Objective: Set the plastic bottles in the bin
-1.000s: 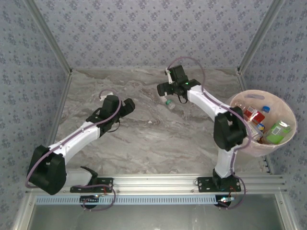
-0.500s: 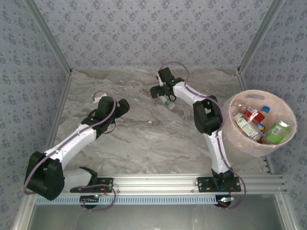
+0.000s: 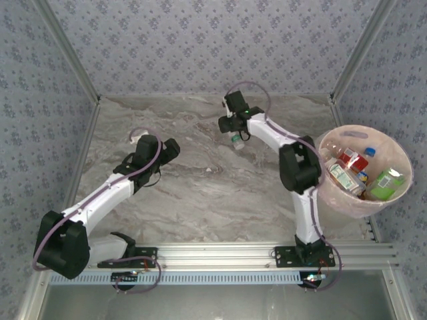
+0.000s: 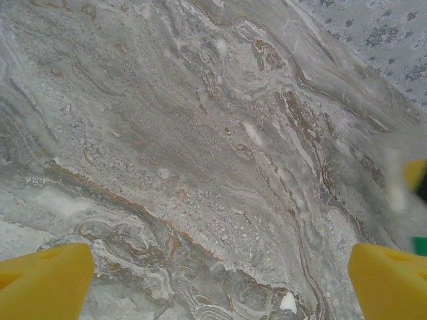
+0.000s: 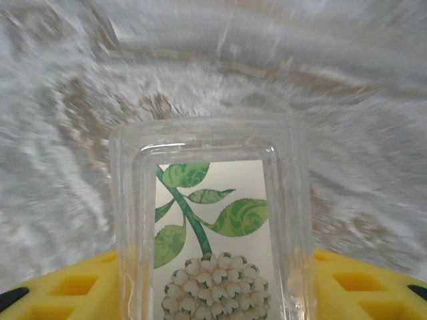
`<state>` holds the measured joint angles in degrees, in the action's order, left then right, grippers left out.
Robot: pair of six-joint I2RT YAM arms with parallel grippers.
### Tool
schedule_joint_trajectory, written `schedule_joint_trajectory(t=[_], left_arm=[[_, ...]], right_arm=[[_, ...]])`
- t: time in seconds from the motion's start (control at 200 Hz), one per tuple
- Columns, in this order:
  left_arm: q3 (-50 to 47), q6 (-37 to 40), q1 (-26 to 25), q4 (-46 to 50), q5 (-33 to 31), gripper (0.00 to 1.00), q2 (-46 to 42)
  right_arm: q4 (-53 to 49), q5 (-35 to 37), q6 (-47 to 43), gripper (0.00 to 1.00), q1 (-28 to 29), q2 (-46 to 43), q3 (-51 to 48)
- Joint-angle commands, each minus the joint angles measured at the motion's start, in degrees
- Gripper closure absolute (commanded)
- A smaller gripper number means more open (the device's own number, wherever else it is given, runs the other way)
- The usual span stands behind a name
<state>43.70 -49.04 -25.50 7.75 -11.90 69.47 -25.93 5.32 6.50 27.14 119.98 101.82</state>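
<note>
The right wrist camera is revealing the leaf-printed label of the clear bottle (image 5: 210, 220) the right gripper (image 5: 212, 287) is closing on, while overhead that arm is stretching to the table's (image 3: 200, 193) far middle, well apart from the bin (image 3: 408, 160), and the left gripper (image 4: 220, 280) is hanging wide apart.

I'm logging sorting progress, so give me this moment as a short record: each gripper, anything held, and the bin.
left gripper: open, empty, over the grey marble tabletop
right gripper: closing on a clear plastic bottle with a green leaf label
bottle's place: far middle of the table, left of the bin
bin: pale pink round plastic bin, right edge, several bottles inside
</note>
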Motion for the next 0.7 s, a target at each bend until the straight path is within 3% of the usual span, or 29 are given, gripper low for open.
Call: schedule_joint_trajectory(t=[0.0, 0.205, 0.345, 0.53, 0.695], left_arm=[[-0.5, -0.8, 0.3, -1.3, 0.9, 0.02, 0.2], [-0.2, -1.1, 0.3, -3.3, 2.7, 0.02, 1.6], [0.2, -1.5, 0.3, -4.3, 4.1, 0.02, 2.8], [0.7, -1.9, 0.1, -5.8, 5.6, 0.02, 3.9], [2.1, -1.8, -0.3, -5.4, 6.1, 0.02, 4.7]], right_arm=[[4.0, 1.0, -5.0, 0.44, -0.4, -16.3, -2.9], [2.2, 5.3, -12.6, 0.45, -3.3, -37.3, -9.7], [-4.0, 14.6, -17.7, 0.46, -7.8, -47.8, -9.8], [-16.3, 22.3, -13.9, 0.46, -20.6, -57.5, -8.9], [-22.1, 23.8, -12.3, 0.46, -32.9, -64.6, -14.5]])
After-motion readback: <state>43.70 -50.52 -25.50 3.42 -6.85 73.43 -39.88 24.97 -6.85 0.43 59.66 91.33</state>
